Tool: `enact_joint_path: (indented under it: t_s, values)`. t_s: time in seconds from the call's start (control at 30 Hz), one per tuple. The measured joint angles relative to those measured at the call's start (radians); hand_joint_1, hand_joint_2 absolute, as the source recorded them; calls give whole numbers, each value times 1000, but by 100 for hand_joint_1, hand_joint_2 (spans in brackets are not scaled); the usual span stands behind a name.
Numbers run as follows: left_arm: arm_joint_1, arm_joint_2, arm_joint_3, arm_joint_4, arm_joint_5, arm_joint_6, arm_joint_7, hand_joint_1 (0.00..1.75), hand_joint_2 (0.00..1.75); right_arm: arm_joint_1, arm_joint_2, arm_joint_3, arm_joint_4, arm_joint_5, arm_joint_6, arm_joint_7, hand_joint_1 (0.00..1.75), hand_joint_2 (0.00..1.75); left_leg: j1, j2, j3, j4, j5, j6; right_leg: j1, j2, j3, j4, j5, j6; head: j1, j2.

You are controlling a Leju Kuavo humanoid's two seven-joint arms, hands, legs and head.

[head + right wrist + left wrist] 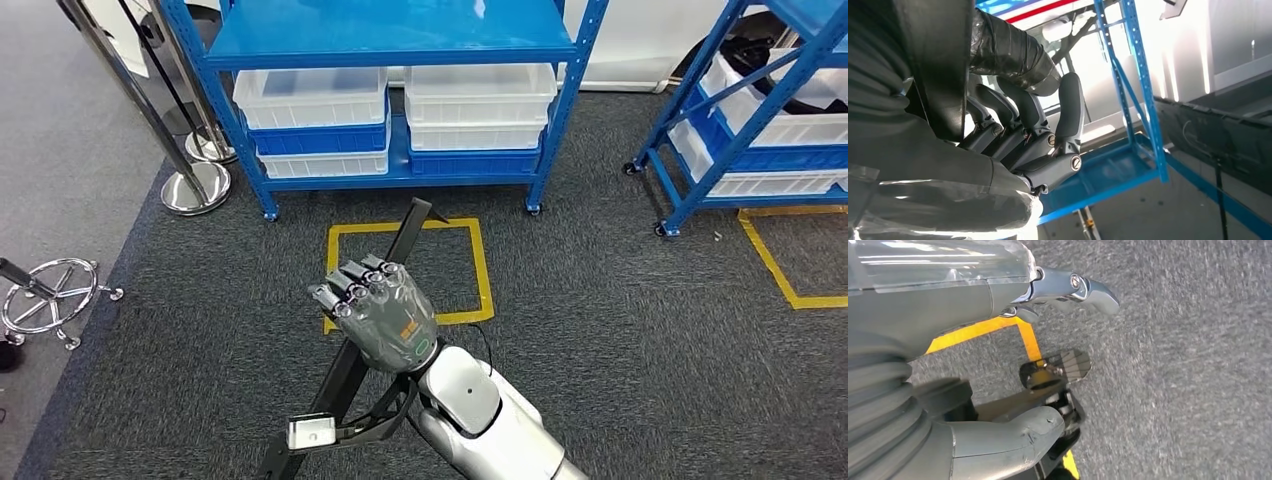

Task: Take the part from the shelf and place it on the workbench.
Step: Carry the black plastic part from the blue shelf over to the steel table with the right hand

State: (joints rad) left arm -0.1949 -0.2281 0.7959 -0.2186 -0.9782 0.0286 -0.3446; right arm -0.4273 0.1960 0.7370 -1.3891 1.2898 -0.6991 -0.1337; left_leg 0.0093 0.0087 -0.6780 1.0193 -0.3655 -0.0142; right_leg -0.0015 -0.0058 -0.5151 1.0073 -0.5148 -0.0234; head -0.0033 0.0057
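Dark grey carpet (620, 330) covers the floor, marked with a yellow taped square (480, 265) at centre. At 12 o'clock stands a blue steel shelf (400, 45) whose low tier holds stacked white and blue bins (310, 100). A second blue rack (745, 120) with bins sits at 2 o'clock; chrome stanchion bases (195, 185) at 10 o'clock; a chrome ring base (50, 295) at 9 o'clock. No workbench in frame.

Right hand (375, 315): fingers wrapped round the long black part (405, 235), a flat bar with branching struts. It runs diagonally from 7 o'clock to just past centre, tip over the yellow square. The right wrist view confirms the curled fingers (1068, 115) around the dark body. Judgement: the grip near mid-length keeps the long piece balanced and clear of the floor for carrying.

Left hand (1013, 440): grey thumb and a metallic fingertip (1083, 287) over carpet. It is spread open.

Judgement: part off the shelf; placement not yet done.
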Motion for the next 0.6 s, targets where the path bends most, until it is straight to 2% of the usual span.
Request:
enact_joint_path:
  t_s: [0.03,0.1,0.13,0.17,0.2,0.23,0.27,0.3,0.33,0.37,0.4,0.47,0.5,0.53,0.57,0.6]
  values:
    - [1,0,0,0,0,0,0,0,175,1,0,0,1,0,0,0,175,175,1,-2,-9,25,-37,-5,-3,-2,-11,-3,14,-7,0,0]
    - [3,0,-1,0,-2,0,0,0,175,0,0,1,3,-2,0,2,175,175,4,-3,-34,129,-147,-14,-4,-4,-39,-3,39,-16,0,0]
    - [2,0,-1,0,-2,0,-1,0,175,0,0,2,5,-5,0,3,175,175,4,-3,-44,193,-186,-18,-3,-5,-56,-2,52,-17,0,0]
    - [1,0,-2,0,-2,0,-2,0,175,0,0,5,8,-7,0,4,175,175,5,-2,-46,245,-200,-20,-3,-5,-74,0,66,-17,0,0]
    - [1,0,-3,0,-2,0,-2,0,175,0,0,8,11,-9,0,5,175,175,5,-2,-36,273,-188,-22,-3,-6,-93,3,78,-15,0,0]
    - [0,1,-4,0,-2,0,-3,0,175,0,0,11,13,-10,0,6,175,175,5,-2,-11,268,-160,-23,-3,-6,-113,8,90,-13,0,0]
    - [-1,1,-5,0,-2,0,-3,0,175,-1,0,13,15,-11,0,7,175,175,5,-3,30,231,-132,-23,-4,-6,-131,14,100,-10,0,0]
    - [-3,2,-6,0,-2,0,-4,0,175,-2,0,14,16,-13,0,8,175,175,4,-3,85,167,-124,-21,-3,-6,-147,21,109,-6,0,0]
    - [-6,2,-6,0,-2,0,-5,0,175,-5,0,16,16,-17,0,10,175,175,3,-4,140,91,-134,-17,-3,-6,-160,27,118,-2,0,0]
    - [-10,2,-7,0,-2,-1,-6,0,175,-8,0,17,16,-25,0,13,175,175,1,-5,180,31,-151,-11,-2,-6,-167,30,127,4,0,0]
    - [-12,2,-8,0,-2,-1,-8,0,175,-13,0,19,16,-35,1,16,175,175,-2,-6,202,-9,-167,-3,-1,-7,-171,31,137,9,0,0]
    - [-13,2,-10,0,3,0,-12,0,175,-22,0,27,18,-62,5,19,175,175,-3,-5,197,-25,-160,15,-2,-8,-176,26,157,19,0,0]
    - [-13,2,-10,0,6,0,-14,0,175,-25,0,32,19,-74,8,19,175,175,-2,-2,191,-27,-150,23,-3,-6,-181,29,152,24,0,0]
    - [-13,2,-10,0,9,1,-15,0,175,-28,-1,37,21,-85,10,19,175,175,0,1,181,-30,-137,33,-3,-3,-190,44,127,28,1,0]
    - [-13,2,-10,0,12,2,-17,0,175,-31,-2,42,22,-92,12,20,175,175,1,3,168,-32,-123,42,-4,-1,-203,80,81,32,1,0]
    - [-14,2,-10,0,14,3,-18,0,175,-32,-3,46,24,-97,14,21,175,175,0,4,152,-31,-109,48,-5,1,-216,134,21,35,1,0]
